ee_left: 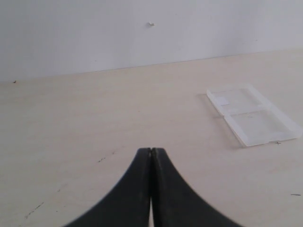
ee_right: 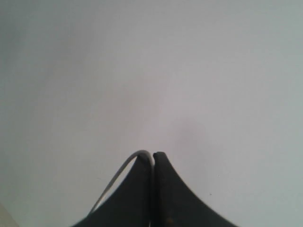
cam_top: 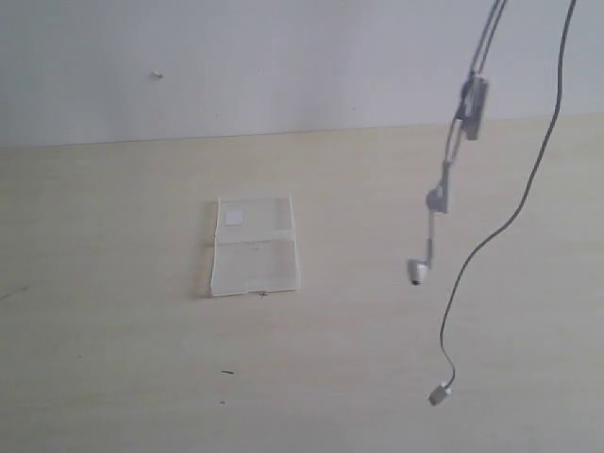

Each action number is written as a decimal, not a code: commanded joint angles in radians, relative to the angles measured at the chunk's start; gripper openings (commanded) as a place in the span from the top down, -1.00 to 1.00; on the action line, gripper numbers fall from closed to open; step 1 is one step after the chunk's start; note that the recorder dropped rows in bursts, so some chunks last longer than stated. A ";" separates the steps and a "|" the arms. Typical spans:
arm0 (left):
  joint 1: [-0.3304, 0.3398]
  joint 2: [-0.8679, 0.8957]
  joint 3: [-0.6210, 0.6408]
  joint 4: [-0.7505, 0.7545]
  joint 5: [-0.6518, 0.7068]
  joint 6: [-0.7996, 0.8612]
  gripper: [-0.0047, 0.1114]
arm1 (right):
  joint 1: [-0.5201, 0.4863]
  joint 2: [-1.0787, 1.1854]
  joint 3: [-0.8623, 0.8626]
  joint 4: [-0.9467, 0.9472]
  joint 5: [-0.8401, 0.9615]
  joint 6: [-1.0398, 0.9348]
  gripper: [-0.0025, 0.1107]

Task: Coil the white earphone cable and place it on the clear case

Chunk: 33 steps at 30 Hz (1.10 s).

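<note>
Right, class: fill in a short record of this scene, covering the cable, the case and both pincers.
white earphone cable: hanging from above, uncoiled
earbud, plug: dangling at its low ends
clear case: open flat on the table, nothing on it
right pincer: shut on the cable
left pincer: shut, empty
</note>
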 commanded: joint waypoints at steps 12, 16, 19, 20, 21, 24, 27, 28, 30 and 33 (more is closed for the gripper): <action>0.001 -0.005 0.000 -0.008 -0.004 0.000 0.92 | -0.001 0.041 -0.006 0.291 -0.017 -0.107 0.96; 0.001 -0.005 0.000 -0.008 -0.004 0.000 0.92 | -0.001 0.059 -0.006 0.426 -0.013 -0.193 0.96; 0.001 -0.005 0.000 -0.008 -0.004 0.000 0.92 | -0.001 0.068 -0.006 0.488 -0.010 -0.232 0.96; 0.001 -0.005 0.000 -0.008 -0.004 0.000 0.92 | -0.001 0.071 -0.006 0.495 -0.008 -0.239 0.96; 0.001 -0.005 0.000 -0.008 -0.004 0.000 0.92 | -0.001 0.071 -0.006 0.495 -0.008 -0.239 0.96; 0.001 -0.005 0.000 -0.008 -0.004 0.000 0.92 | -0.001 0.071 -0.006 0.495 -0.002 -0.239 0.96; 0.001 -0.005 0.000 -0.008 -0.004 0.000 0.92 | -0.001 0.075 -0.006 0.495 0.004 -0.239 0.96; 0.001 -0.005 0.000 -0.008 -0.004 0.000 0.92 | -0.001 0.077 -0.006 0.490 0.008 -0.239 0.96; 0.001 -0.005 0.000 -0.008 -0.004 0.000 0.92 | -0.001 0.077 -0.006 0.490 0.010 -0.239 0.96; 0.001 -0.005 0.000 -0.008 -0.004 0.000 0.92 | -0.001 0.077 -0.006 0.490 0.010 -0.243 0.96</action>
